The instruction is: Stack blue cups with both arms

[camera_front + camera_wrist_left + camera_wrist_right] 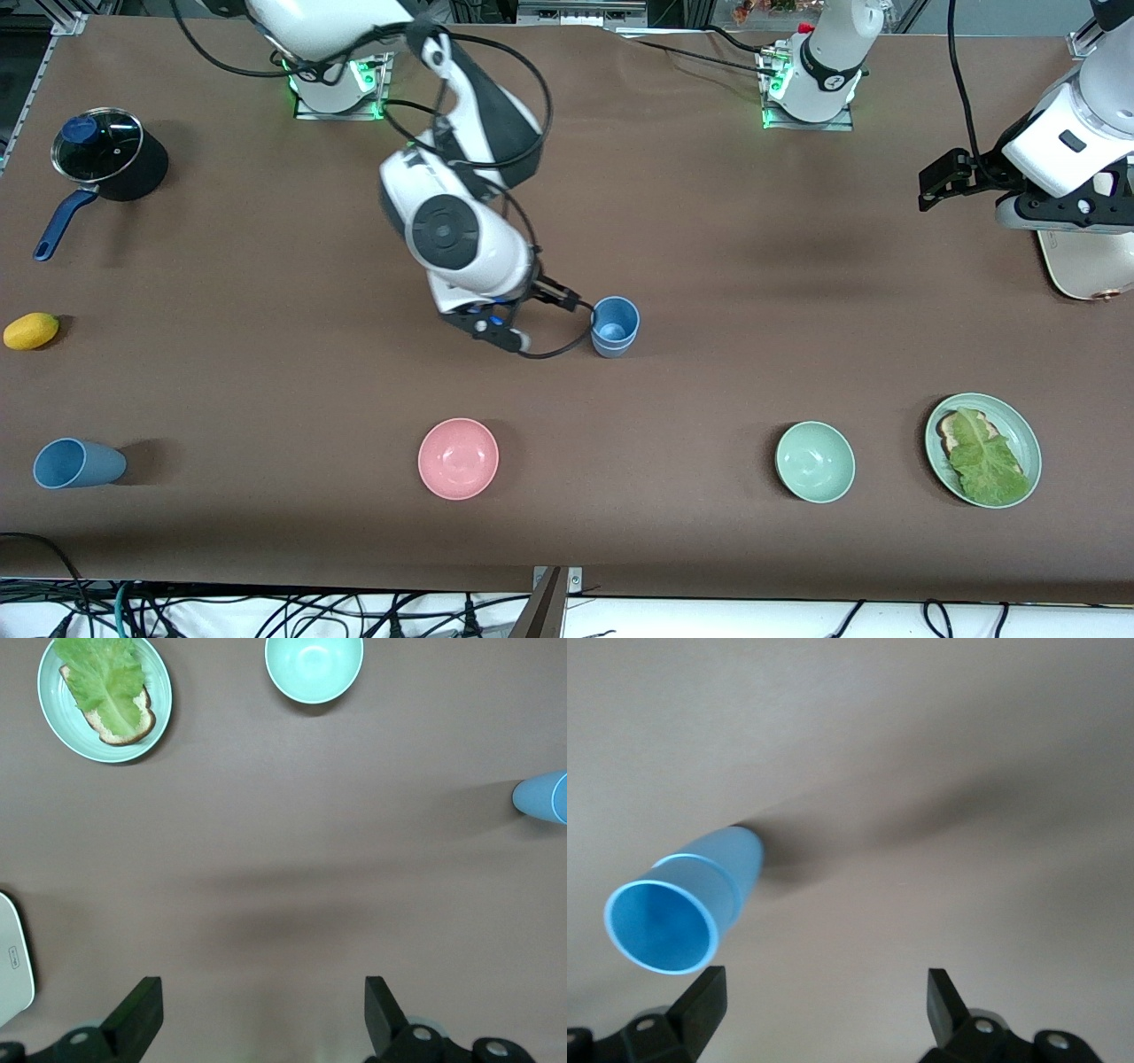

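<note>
Stacked blue cups [687, 904] at frame centre, probably clear of right gripper [824, 1010], fingers wide, empty. Left gripper [264, 1014] open, empty, upper right.

Brown table [673, 221] throughout. At the right arm's end: a black saucepan [120, 164] with glass lid and blue handle, and nearer the front camera than that, a yellow lemon-like fruit [31, 330]. Along the near side: a pink bowl [458, 458], then a pale green bowl [815, 462], then a pale green plate [1021, 431] bearing a slice of bread [950, 431] under a lettuce leaf [988, 459]. At the left arm's end, a cream-white appliance [1085, 266], partly hidden. Cables [266, 611] below the table edge.
</note>
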